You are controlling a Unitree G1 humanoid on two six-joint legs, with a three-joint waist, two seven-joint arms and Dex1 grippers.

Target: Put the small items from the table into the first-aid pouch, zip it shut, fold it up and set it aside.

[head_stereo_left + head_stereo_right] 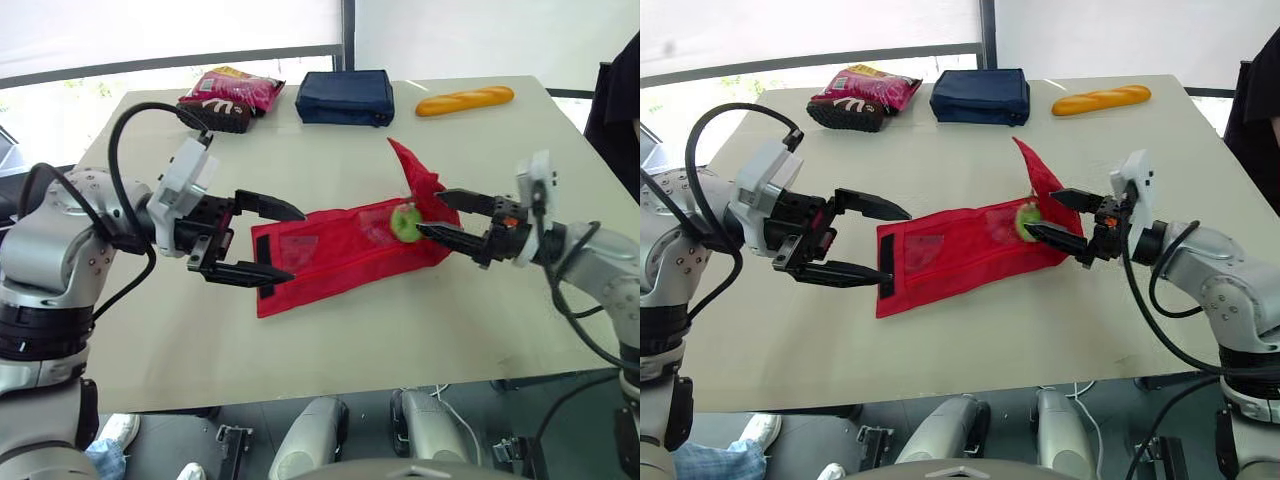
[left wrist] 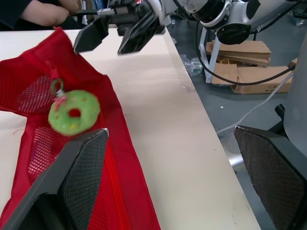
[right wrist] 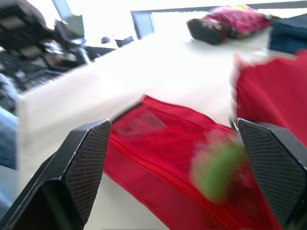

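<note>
A red mesh first-aid pouch lies unfolded in the middle of the table, one flap raised at its right end. A green doughnut-shaped charm with a red hole rests on the mesh near that end; it shows too in the left wrist view as the green charm. My right gripper stands open just right of the charm, not touching. My left gripper is open at the pouch's left end, one finger over its back edge and one over the black strip.
At the far edge of the table lie a pink snack bag, a navy zipped pouch and a toy baguette. A person in dark clothing stands at the far right. The table's front edge is close.
</note>
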